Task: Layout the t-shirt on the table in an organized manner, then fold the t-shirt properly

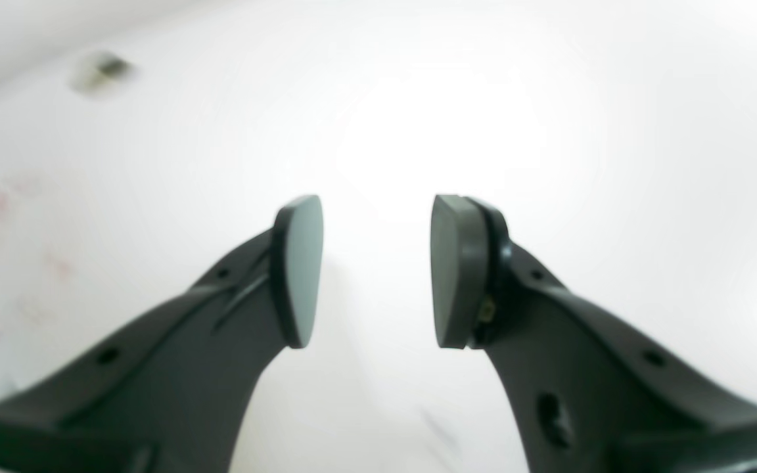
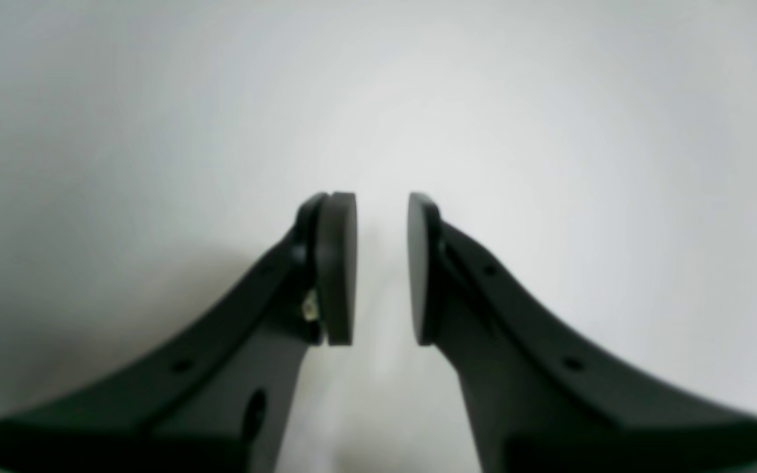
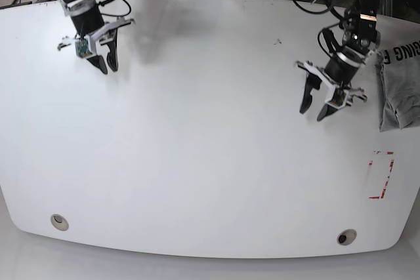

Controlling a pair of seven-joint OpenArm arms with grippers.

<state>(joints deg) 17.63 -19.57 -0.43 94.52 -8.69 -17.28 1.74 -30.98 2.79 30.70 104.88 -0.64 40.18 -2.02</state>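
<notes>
I see the t-shirt [image 3: 400, 86] bunched at the surface's [image 3: 210, 149] edge, just beyond the red tape rectangle [image 3: 381, 175], black lettering showing on its upper part. My left pincer [image 3: 317, 111] hangs near the t-shirt, apart from it, fingers spread with nothing between them. My right pincer [image 3: 105, 62] hangs well away from the t-shirt at the opposite far corner, pads [image 2: 338, 269] parted by a narrow gap and holding nothing.
</notes>
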